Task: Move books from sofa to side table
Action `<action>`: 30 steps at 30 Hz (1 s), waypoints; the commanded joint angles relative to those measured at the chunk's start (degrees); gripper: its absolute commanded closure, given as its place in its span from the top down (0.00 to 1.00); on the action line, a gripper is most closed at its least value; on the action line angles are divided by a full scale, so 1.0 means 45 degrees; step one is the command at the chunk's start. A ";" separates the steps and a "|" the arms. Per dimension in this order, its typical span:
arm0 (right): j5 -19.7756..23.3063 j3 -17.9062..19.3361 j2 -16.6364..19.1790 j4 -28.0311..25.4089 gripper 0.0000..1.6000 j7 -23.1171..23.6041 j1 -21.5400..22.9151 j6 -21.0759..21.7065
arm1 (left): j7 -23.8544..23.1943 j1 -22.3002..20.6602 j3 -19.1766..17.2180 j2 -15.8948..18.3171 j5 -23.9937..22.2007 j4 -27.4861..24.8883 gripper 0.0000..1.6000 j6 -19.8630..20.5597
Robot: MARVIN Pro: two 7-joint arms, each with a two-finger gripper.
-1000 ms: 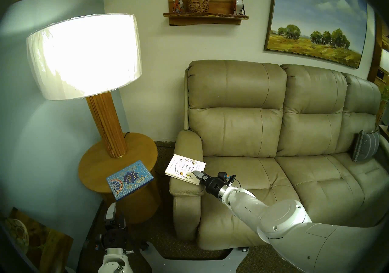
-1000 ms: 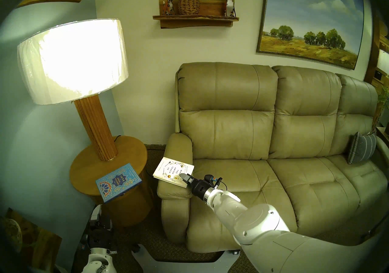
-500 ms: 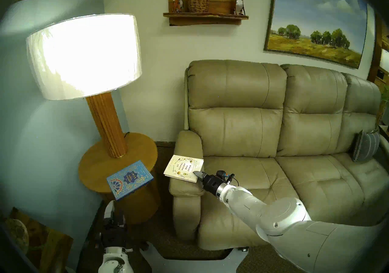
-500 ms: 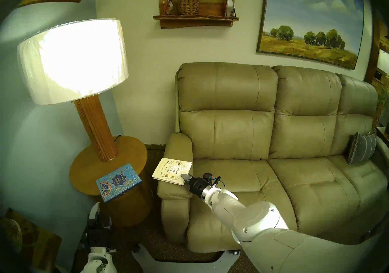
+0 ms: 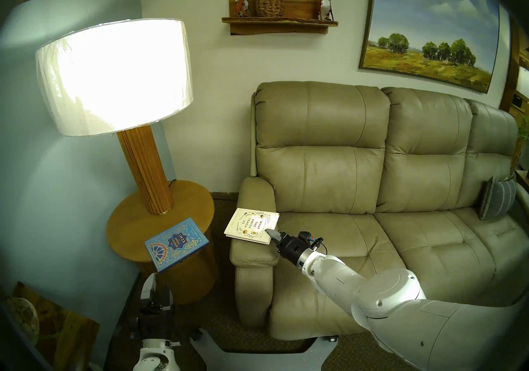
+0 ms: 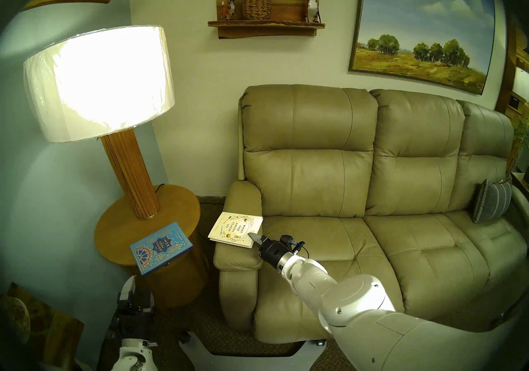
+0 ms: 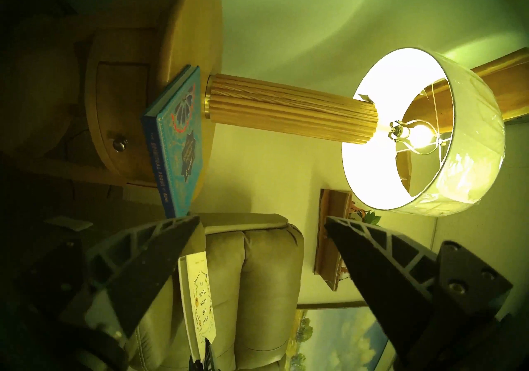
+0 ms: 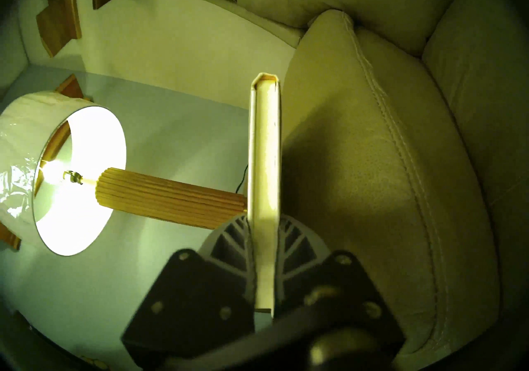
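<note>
The right gripper has just closed: a second ago its jaws stood apart around the near corner of the white book, and now they are clamped on that corner, the page edge running straight out between the two fingers in the right wrist view. The book has also shifted a little on the sofa's armrest, its far edge now sitting slightly higher and turned; most of the cover seems to rest on the leather still, with one corner overhanging toward the side table.

That reads as the grasp of the second book being made, with the lift and carry yet to come. The turquoise Rumi book already lies on the worktop's front rim, overhanging it, beside the lamp's fluted wooden column. The left gripper hangs low in front of the table, jaws wide apart and empty.

A corner pinch on a thin hardcover may let it droop or swing once lifted.
</note>
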 commanded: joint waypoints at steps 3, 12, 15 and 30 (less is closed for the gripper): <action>0.0267 0.0031 -0.0264 0.0010 0.00 0.1809 -0.0264 0.0891 | -0.0301 0.0037 0.0440 -0.0108 0.0175 -0.0271 1.00 0.0199; -0.0305 -0.0758 -0.0655 0.0012 0.00 0.3396 -0.0819 0.1320 | -0.0173 -0.0298 0.0931 -0.0300 0.0518 -0.0319 1.00 0.0072; -0.0536 -0.1060 -0.0749 0.0012 0.00 0.3962 -0.1030 0.1375 | -0.0085 -0.0495 0.1101 -0.0370 0.0666 -0.0287 1.00 0.0016; -0.1419 -0.2148 -0.0805 0.0019 0.00 0.6063 -0.1750 0.0830 | 0.0387 -0.1383 0.1517 -0.0654 0.1156 0.0107 1.00 -0.0619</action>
